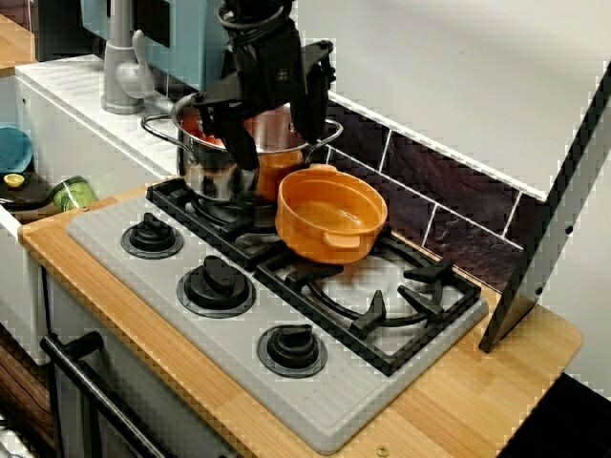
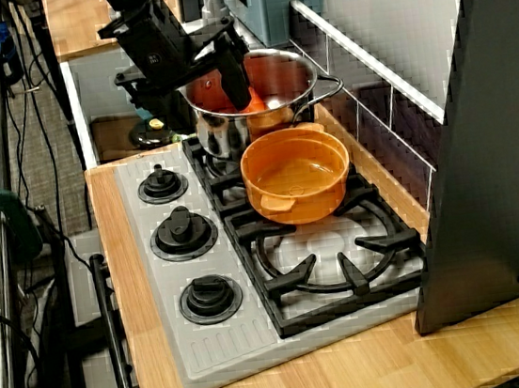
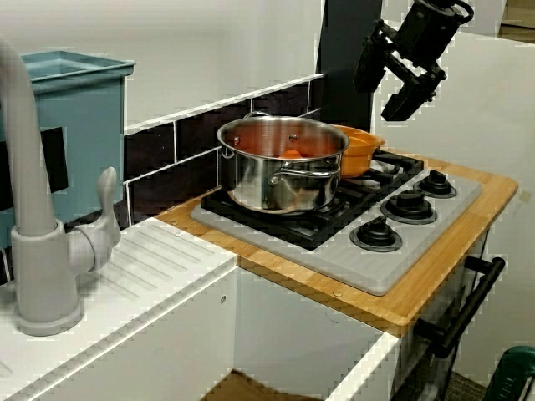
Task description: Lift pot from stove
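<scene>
Tool (image 3: 399, 71) spread, empty, above the pot (image 1: 330, 212). Steel pot (image 1: 239, 153) touches it; I risk snagging that on descent.

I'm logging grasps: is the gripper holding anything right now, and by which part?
Nothing is held. The gripper hangs open above the stove, clear of the orange pot.

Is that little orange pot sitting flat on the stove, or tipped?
Flat: the orange pot sits level on the black grates.
</scene>
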{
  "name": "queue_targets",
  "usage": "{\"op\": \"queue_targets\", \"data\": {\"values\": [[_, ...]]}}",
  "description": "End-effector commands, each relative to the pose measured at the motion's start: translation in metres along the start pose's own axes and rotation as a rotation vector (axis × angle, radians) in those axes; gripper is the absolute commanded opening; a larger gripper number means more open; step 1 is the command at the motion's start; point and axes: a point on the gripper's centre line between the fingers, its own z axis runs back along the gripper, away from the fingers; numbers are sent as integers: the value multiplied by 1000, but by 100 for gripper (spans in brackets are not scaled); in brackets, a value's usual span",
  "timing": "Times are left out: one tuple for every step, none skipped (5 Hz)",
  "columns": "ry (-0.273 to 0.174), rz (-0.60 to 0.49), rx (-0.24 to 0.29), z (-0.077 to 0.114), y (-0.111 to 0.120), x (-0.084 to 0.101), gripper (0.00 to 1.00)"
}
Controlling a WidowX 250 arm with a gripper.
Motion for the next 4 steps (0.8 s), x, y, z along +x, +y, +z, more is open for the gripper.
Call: {"op": "queue_targets", "data": {"values": [[-14, 29, 16, -5, 3, -2, 100], [-25, 36, 33, -5, 10, 3, 100], [-26, 38, 35, -9, 15, 8, 100], [-23, 23, 48, -13, 18, 13, 100]]}}
